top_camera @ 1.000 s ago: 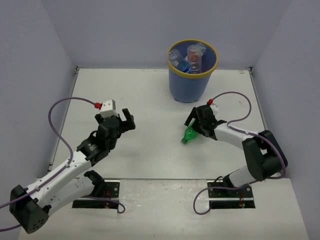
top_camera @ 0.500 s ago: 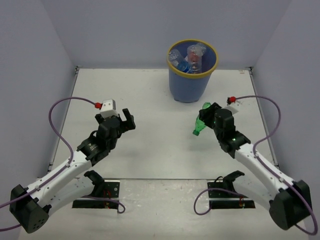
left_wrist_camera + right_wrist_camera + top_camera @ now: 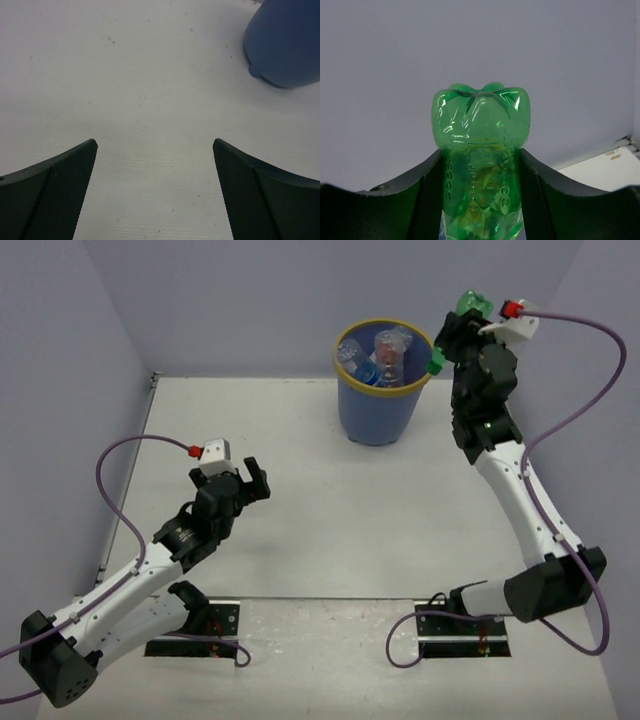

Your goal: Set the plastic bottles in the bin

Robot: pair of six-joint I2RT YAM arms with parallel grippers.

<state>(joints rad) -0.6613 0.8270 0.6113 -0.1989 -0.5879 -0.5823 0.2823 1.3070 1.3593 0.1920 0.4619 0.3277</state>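
– Plastic bottles, then: where are they?

– Several clear, blue-labelled and red-labelled ones [image 3: 388,352] lie inside the round blue plastic bin with the yellow rim [image 3: 375,410], at the upper middle of the overhead frame. One translucent green bottle [image 3: 481,130] is outside it, in the upper right of that frame, just right of the rim.

– Is it held?

– Yes. The right gripper [image 3: 452,338] is clamped on its body. The wrist view shows a dark finger pressed against each side, with the lobed base at mid frame against the pale wall. From overhead the bottle tilts, its green cap pointing down and left towards the rim.

– So which step is this?

– The carry to the bin, I'd say, with the drop not yet made. No other bottle shows on the white table [image 3: 300,440], so this looks like the last one.

– And the next move?

– The cap appears to sit at the rim's right edge, and I cannot tell whether it is over the opening or just outside it. The arm likely needs to shift left in the frame until the whole bottle is over the opening. Only then should the fingers part, or the bottle could strike the rim and fall outside.

– And the other arm?

– The left gripper [image 3: 154,143] hangs at the middle left of the overhead frame, its fingers spread wide over bare table with nothing between them.
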